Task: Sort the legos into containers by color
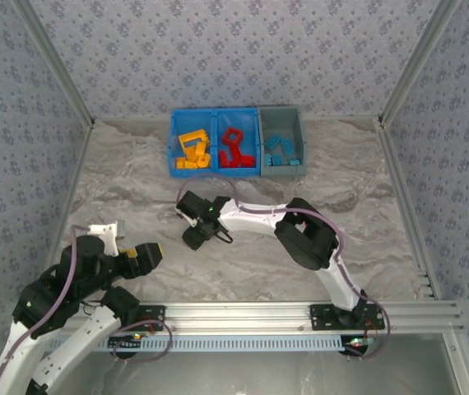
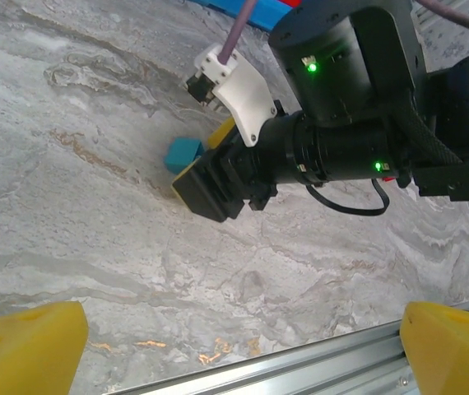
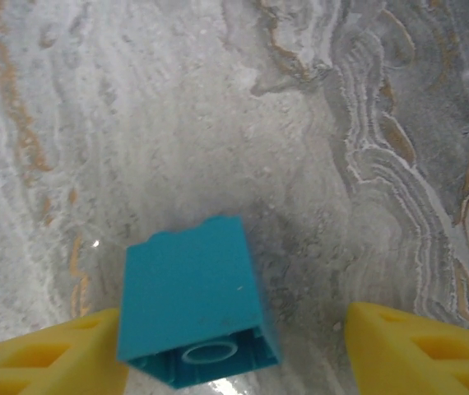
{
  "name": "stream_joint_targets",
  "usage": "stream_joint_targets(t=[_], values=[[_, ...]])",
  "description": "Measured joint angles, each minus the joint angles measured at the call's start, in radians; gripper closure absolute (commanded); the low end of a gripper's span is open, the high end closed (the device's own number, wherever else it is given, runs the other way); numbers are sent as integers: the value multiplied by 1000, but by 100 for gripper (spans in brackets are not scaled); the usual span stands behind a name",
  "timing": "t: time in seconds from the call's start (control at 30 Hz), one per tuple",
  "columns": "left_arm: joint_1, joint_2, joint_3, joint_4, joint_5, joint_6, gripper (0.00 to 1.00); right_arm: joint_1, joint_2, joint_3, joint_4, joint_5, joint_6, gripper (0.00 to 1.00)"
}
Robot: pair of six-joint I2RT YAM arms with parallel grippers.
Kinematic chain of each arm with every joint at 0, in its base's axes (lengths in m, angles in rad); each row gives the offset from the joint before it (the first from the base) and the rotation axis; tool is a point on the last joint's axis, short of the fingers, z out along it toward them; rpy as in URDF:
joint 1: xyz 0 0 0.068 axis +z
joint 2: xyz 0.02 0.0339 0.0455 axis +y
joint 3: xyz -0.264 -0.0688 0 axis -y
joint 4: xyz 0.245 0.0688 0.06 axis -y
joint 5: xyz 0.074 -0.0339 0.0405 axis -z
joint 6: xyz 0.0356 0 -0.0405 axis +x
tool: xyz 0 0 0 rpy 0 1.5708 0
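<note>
Tabletop (image 3: 218, 99) spreads open around blue brick (image 3: 189, 288) between right gripper's (image 3: 234, 350) parted fingers.

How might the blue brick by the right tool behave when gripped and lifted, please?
Probably rigid: the blue brick looks like hard moulded plastic. Likely light, since its open underside shows it hollow. Smooth faces may slip.

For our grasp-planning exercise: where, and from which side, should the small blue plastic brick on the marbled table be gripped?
Probably across its two flat side walls, from above. The small blue plastic brick lies tipped over, hollow underside towards the wrist camera, and those parallel walls face the right gripper's yellow fingers.
</note>
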Motion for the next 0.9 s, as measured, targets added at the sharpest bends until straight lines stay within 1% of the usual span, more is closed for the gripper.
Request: stream_joint_targets(t=[0.07, 0.27, 0.47, 0.63, 0.7, 0.8, 0.9], values=[[0, 13, -1, 15, 8, 0, 4, -3, 6, 14, -5, -1, -2, 43], [0, 16, -12, 49, 14, 0, 4, -3, 14, 26, -5, -13, -3, 46], [0, 19, -27, 68, 26, 0, 5, -3, 25, 47, -5, -19, -2, 58], [0, 44, -34, 105, 47, 0, 7, -6, 11, 36, 3, -15, 8, 62], [0, 75, -34, 132, 65, 0, 8, -15, -36, -11, 16, -6, 21, 63], [-3, 161, -35, 206, 96, -1, 9, -55, -169, -115, 25, 13, 53, 63], [-41, 288, -35, 314, 111, -1, 10, -147, -346, -208, 28, 39, 94, 64]])
